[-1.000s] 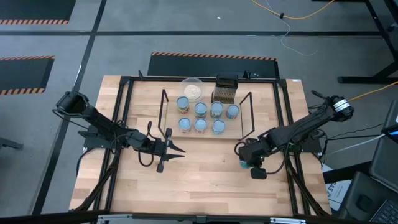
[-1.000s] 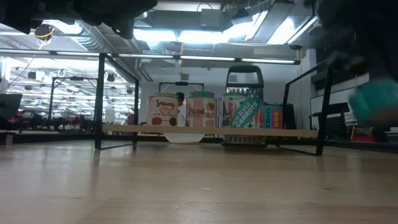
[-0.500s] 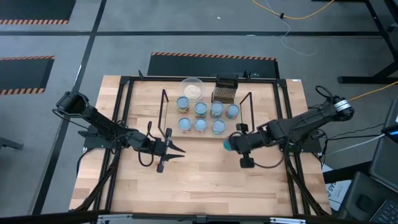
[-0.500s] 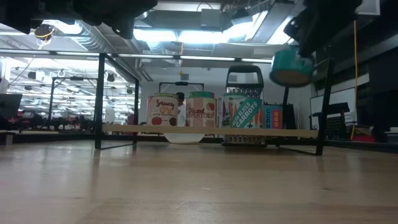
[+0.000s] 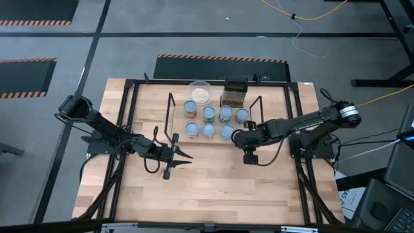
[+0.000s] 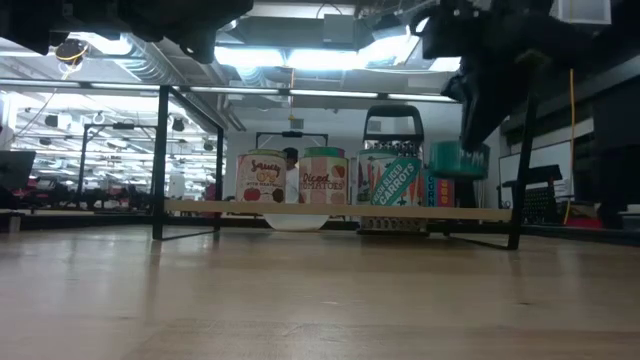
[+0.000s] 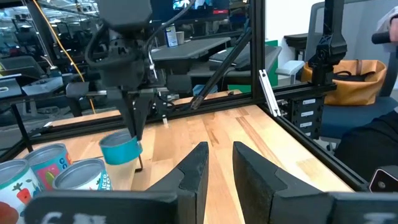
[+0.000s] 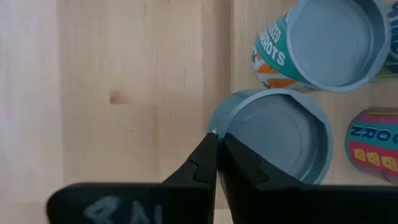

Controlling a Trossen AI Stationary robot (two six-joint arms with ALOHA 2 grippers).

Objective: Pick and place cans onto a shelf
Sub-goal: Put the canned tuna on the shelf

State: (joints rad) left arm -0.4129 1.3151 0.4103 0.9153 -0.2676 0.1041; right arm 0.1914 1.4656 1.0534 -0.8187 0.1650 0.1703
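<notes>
Seven cans sit on the shelf already, so the eighth can looks like the last: right claw pinches its rim, hanging at the shelf's front right corner. Left claw idles over the worktop, part open, empty. Labels read "CARROTS", "Diced TOMATOES".

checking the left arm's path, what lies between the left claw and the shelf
Only bare tabletop. In the high view, the left claw sits just off the front edge of the shelf, with nothing in the gap. The cans stand farther back on the board.
</notes>
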